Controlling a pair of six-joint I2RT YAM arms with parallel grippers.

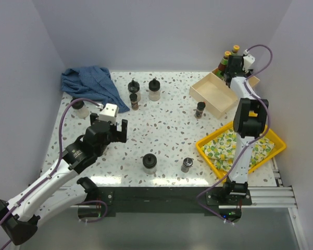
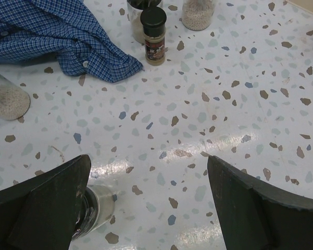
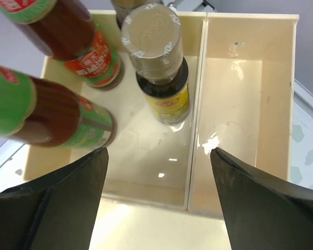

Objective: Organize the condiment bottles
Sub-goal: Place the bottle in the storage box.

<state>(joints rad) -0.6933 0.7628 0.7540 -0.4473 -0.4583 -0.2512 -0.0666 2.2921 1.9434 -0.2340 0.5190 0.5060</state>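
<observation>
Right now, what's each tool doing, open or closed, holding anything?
Left tool: open, holding nothing.
Right tool: open, holding nothing, over the yellow-labelled sauce bottle.

Robot lab test cell, plain pale walls (image 1: 161,31) boxing in a speckled tabletop (image 1: 166,130), left arm (image 1: 52,179) and right arm (image 1: 241,156) bolted along a metal rail (image 1: 271,194) at the near edge, purple cables (image 1: 67,109) looping over them

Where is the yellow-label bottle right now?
Right wrist view: the yellow-label bottle stands in the beige tray's left compartment, beside the divider, right of the red-label bottle and the green-label bottle.
</observation>
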